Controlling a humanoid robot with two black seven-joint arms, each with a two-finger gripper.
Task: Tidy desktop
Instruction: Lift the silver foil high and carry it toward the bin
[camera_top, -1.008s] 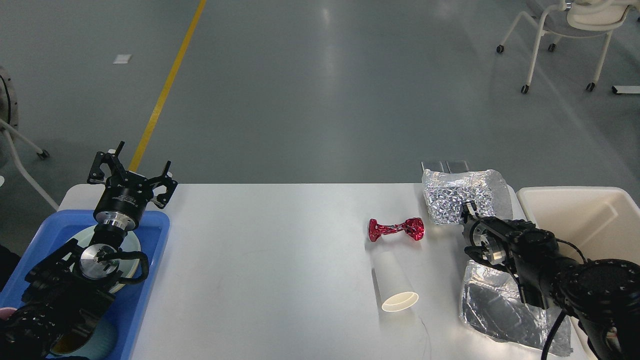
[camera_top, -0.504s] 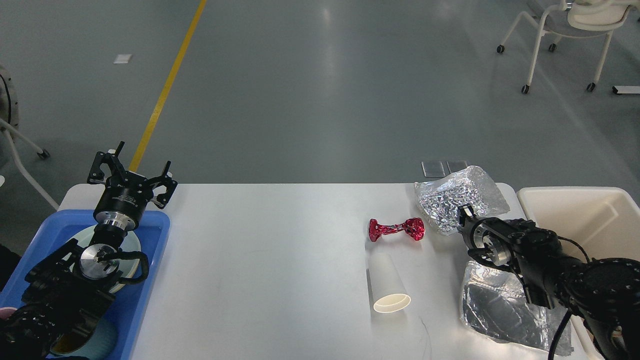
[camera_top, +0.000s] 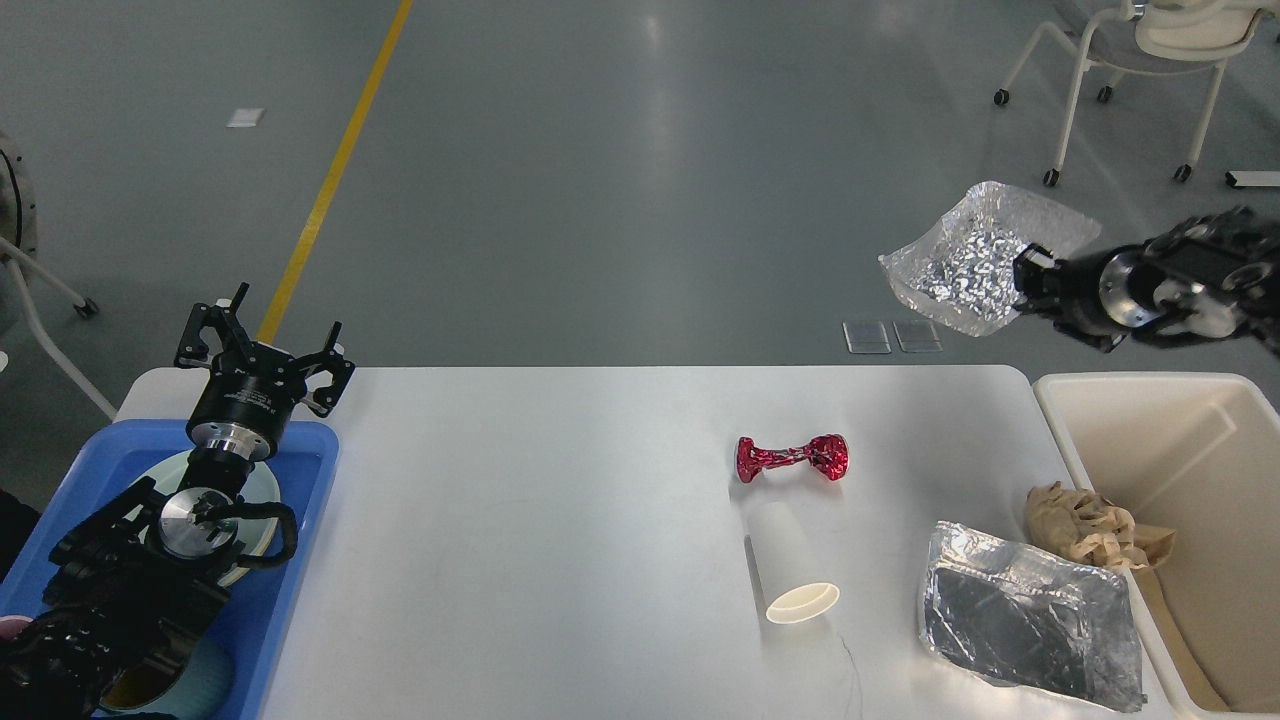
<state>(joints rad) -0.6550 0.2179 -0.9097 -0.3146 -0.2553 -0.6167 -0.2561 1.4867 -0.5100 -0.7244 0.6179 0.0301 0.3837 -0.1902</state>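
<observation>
Right gripper (camera_top: 1030, 280): clamped on crinkled foil bag (camera_top: 965, 262), now lifted off the desktop (camera_top: 560, 520), high at far right. Crumpled brown paper (camera_top: 1085, 525) newly exposed. Left gripper (camera_top: 262, 345): spread wide, unmoved.

Foil bag (camera_top: 975, 255) now aloft in right gripper (camera_top: 1030, 275)

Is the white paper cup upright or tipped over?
Tipped over. The paper cup lies on its side on the desktop, open rim facing the near edge.
</observation>
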